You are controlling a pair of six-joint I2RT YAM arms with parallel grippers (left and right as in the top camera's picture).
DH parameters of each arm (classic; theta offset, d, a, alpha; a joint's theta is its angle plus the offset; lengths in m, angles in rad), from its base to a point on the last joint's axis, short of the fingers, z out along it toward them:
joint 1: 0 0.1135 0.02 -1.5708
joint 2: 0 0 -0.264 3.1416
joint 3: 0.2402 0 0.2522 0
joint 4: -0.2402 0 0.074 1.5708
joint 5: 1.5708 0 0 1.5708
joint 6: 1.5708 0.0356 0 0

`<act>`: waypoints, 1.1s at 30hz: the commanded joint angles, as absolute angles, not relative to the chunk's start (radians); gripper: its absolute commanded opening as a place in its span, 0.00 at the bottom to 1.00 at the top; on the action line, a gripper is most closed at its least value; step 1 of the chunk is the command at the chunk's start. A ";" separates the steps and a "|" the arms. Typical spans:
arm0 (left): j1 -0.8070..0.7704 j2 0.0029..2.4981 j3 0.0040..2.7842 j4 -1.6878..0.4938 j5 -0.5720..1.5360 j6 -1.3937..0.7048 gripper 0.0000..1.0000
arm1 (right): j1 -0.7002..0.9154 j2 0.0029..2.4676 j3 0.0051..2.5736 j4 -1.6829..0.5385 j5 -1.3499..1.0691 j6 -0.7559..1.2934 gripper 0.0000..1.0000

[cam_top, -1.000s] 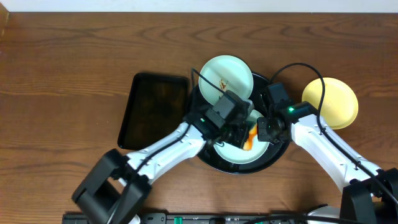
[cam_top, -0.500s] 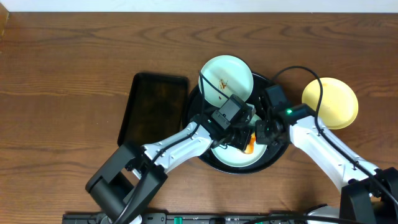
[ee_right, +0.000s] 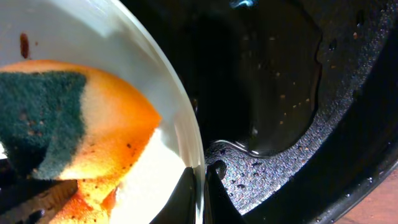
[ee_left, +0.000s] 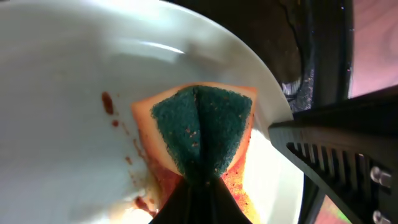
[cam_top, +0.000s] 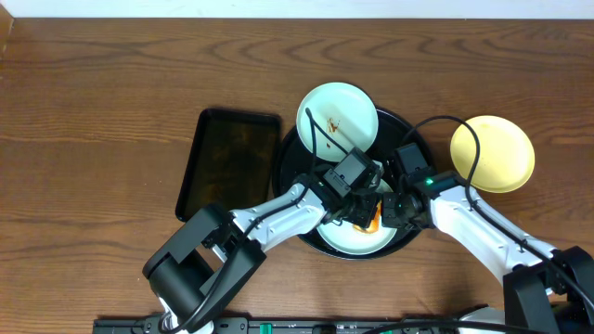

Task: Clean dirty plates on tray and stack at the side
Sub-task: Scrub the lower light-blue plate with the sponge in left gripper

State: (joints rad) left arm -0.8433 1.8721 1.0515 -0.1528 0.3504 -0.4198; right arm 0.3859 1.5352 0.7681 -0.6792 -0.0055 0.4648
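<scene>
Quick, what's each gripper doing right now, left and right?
Left gripper: jaws shut on the sponge, which lies on the plate.
Right gripper: jaws shut on that plate's rim.

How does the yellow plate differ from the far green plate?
The yellow plate lies on the table; the far green plate sits on the round tray, at its far edge. The far green plate has brown smears; the yellow plate looks clean. Both are small, round, shallow.
</scene>
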 commanded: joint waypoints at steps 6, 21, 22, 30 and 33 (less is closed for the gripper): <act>-0.823 1.848 1.066 -0.239 0.142 -0.421 0.08 | 0.392 1.532 0.723 -0.688 -0.008 0.479 0.01; -0.908 1.720 1.060 -0.350 0.239 -0.478 0.07 | 0.392 1.532 0.723 -0.680 -0.009 0.479 0.01; -0.921 1.729 1.060 -0.348 0.234 -0.477 0.07 | 0.392 1.532 0.723 -0.680 -0.009 0.479 0.01; -0.970 1.838 1.056 -0.311 0.223 -0.476 0.08 | 0.392 1.532 0.723 -0.682 -0.009 0.479 0.01; -0.964 1.876 1.056 -0.302 0.160 -0.467 0.08 | 0.392 1.532 0.723 -0.682 -0.013 0.479 0.01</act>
